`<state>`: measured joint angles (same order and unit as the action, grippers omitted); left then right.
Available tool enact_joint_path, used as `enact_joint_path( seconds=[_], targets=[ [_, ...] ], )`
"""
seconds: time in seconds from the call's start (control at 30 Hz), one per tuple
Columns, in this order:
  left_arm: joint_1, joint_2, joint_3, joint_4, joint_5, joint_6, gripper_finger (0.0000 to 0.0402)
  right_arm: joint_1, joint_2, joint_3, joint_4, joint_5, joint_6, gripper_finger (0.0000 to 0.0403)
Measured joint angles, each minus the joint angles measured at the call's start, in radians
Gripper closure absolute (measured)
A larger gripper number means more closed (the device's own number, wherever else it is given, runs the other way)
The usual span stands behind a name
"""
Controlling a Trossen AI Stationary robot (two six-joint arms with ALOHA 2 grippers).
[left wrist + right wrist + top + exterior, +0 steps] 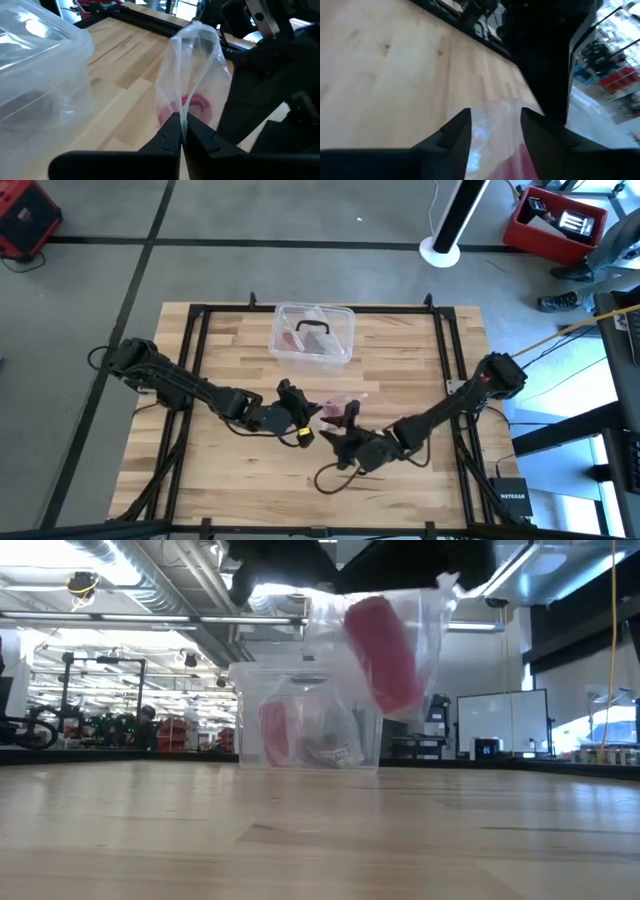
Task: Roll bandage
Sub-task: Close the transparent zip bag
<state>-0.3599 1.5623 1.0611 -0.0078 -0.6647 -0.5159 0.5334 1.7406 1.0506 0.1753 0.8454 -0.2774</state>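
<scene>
The bandage (383,652) is a pink-red roll inside a clear plastic wrapper (425,615). It hangs above the table's middle, in front of the clear box, and shows pink in the high view (336,409). My left gripper (181,129) comes from the table's left and is shut on the wrapper. My right gripper (495,119) comes from the right and is open. Its fingers stand on either side of the wrapper (492,122), with the pink roll (522,160) showing close below. My left gripper pinches a gathered fold of the clear wrapper (180,106) between its two fingertips, coming from the table's left and slanting a little downward. The wrapper hangs below the fingers and balloons out, with the pink roll inside it, tilted and lifted clear of the table. My right gripper has the wrapper between its open fingers; whether they touch it I cannot tell.
A clear plastic box (312,335) stands at the table's far middle, with something pink-red (275,732) and dark things inside. A black frame (200,315) runs round the tabletop. A dark cable loops from my right gripper, above the wood.
</scene>
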Motion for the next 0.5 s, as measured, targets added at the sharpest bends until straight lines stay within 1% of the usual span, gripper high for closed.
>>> enact_joint_path(
  seconds=[0.17, 0.23, 0.3, 0.4, 0.43, 0.5],
  targets=[
    [-0.001, 0.000, 0.000, 0.000, 0.002, -0.006, 0.0399, -0.031, 0.012, 0.008, -0.006, 0.002, -0.021, 0.0275],
    [-0.001, 0.000, 0.000, 0.003, 0.003, -0.007, 0.0400, -0.040, 0.012, 0.008, -0.015, 0.019, -0.019, 0.0297],
    [-0.001, 0.000, 0.000, 0.006, 0.004, -0.008, 0.0400, -0.047, 0.012, 0.008, -0.022, 0.001, -0.018, 0.0327],
    [-0.001, 0.000, 0.000, 0.023, 0.004, -0.005, 0.0399, -0.053, 0.012, 0.008, -0.042, -0.052, -0.016, 0.0385],
    [-0.001, 0.000, 0.000, 0.031, 0.006, -0.003, 0.0399, -0.051, 0.012, 0.008, -0.045, -0.057, -0.016, 0.0393],
    [-0.002, -0.006, 0.000, 0.049, 0.020, -0.014, 0.0400, -0.050, 0.012, 0.008, -0.046, -0.070, 0.009, 0.0391]
  ],
)
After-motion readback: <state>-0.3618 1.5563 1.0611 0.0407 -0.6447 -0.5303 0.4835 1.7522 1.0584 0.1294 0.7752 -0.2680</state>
